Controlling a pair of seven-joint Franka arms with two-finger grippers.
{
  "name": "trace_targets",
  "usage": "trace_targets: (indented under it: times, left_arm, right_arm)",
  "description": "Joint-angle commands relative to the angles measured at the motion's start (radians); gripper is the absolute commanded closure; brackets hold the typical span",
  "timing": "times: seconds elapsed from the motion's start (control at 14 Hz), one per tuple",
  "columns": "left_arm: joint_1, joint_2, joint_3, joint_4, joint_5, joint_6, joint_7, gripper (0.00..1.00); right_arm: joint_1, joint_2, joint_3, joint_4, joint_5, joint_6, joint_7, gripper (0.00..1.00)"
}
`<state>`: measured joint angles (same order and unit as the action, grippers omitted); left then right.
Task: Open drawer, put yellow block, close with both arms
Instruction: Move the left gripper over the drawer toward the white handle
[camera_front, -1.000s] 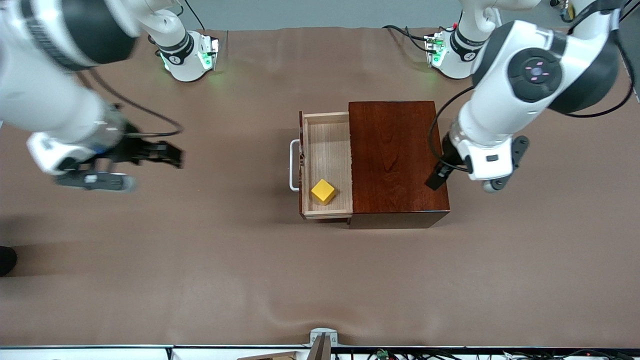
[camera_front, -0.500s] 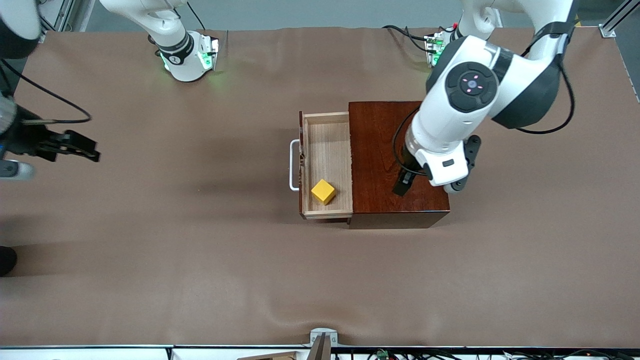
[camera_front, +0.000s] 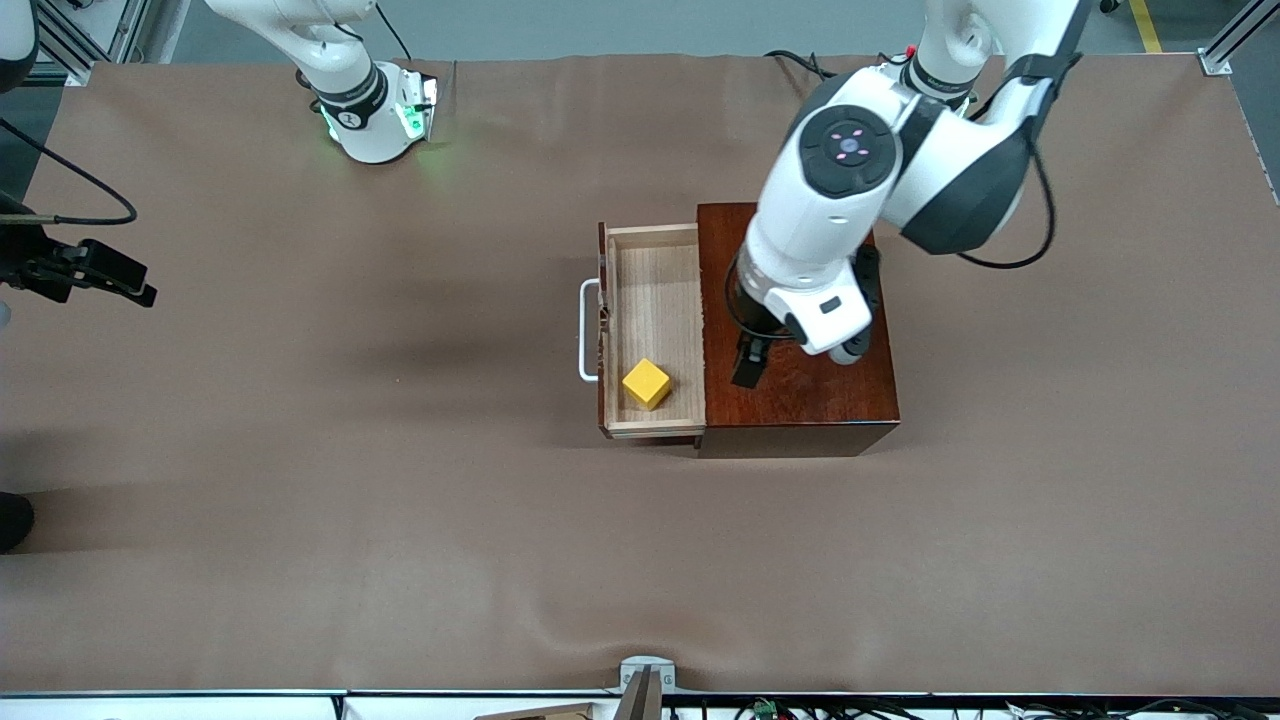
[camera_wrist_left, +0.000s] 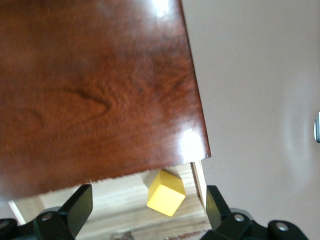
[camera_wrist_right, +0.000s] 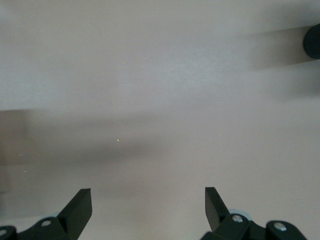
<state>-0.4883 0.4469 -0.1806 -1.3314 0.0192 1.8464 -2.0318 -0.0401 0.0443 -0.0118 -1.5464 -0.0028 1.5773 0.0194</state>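
A brown cloth-covered counter carries everything. One glossy reddish-brown wooden box rests directly on it, mid-counter.

**A:** anyone able to read any writing in these? labels, brand names, numbers, anything?

**B:** nope, nothing legible. There's a dark band near the right arm's base with small white marks on it, but I can't make them out. Wrist views show no lettering at all.

Robot lab: two bolted arms (green-lit bases), cloth-covered table.
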Motion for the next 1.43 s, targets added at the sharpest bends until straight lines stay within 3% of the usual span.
trace_targets:
  times: [0.0,0.36,0.71,1.36]
  left_arm:
    - [-0.042,0.061,0.009,0.081,0.024,0.016,-0.152,0.00]
    - [-0.085,0.110,0.009,0.086,0.021,0.028,-0.347,0.00]
    - [-0.223,0.194,0.001,0.135,0.019,0.060,-0.355,0.00]
    - [-0.294,0.276,0.006,0.135,0.019,0.258,-0.352,0.00]
  right_arm:
    - [-0.023,-0.027,0.030,-0.005,-0.032,-0.014,0.007,0.00]
    - [-0.026,-0.026,0.030,0.012,-0.034,-0.026,0.004,0.00]
    - [-0.026,-0.026,0.029,0.012,-0.031,-0.046,0.010,0.00]
    - [-0.021,-0.018,0.030,0.015,-0.025,-0.060,0.011,0.00]
